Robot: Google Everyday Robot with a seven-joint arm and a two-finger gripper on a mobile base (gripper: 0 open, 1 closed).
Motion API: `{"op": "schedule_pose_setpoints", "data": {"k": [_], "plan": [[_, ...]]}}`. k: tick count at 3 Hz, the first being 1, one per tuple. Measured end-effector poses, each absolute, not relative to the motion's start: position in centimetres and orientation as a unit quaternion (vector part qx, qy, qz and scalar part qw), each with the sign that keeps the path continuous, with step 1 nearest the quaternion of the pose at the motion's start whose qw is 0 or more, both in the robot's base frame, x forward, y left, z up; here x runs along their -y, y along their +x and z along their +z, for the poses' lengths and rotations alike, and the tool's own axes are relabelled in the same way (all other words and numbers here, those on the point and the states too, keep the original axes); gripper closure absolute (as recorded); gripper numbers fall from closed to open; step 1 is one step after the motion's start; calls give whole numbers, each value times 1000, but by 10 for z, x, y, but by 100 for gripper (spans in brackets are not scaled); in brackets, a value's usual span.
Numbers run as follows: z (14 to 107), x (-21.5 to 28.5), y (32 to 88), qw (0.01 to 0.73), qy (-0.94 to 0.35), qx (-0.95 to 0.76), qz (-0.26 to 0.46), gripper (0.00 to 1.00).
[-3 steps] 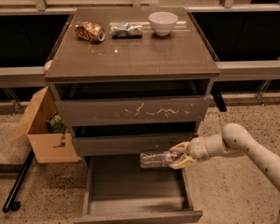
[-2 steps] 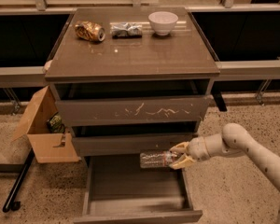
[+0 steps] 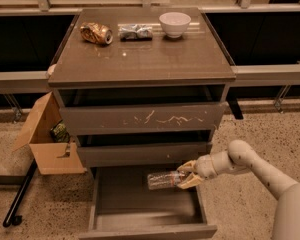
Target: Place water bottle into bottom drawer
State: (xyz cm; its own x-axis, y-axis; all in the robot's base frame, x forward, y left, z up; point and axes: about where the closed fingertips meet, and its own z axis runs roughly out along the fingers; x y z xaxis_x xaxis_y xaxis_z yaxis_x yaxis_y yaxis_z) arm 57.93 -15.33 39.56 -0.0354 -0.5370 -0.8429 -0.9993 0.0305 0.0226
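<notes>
Stock at the bottom drawer [image 3: 146, 232], which is pulled out with a bare floor:
- Water bottle [image 3: 162, 180]: lying level in the air over the drawer's rear half, not touching the floor.
- Claw [image 3: 187, 175]: reaching in from the drawer's right side, its 2 fingers clamped on the bottle's right end.
- Middle drawer [image 3: 142, 155]: directly above, its front just above the bottle.
- Tabletop [image 3: 140, 61]: well above, carrying 3 items: crushed can [image 3: 96, 33], foil packet [image 3: 135, 31] and white bowl [image 3: 174, 24].
- Cardboard box [image 3: 47, 151]: above and to the left.
</notes>
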Motion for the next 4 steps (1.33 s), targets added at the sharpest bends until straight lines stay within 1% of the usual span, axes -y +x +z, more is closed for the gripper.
{"op": "schedule_pose_setpoints", "data": {"k": [1, 3, 4], "plan": [[344, 148, 580, 325, -609, -637, 343, 100], [251, 154, 584, 289, -588, -680, 328, 100], [222, 158, 585, 269, -581, -698, 321, 82]]}}
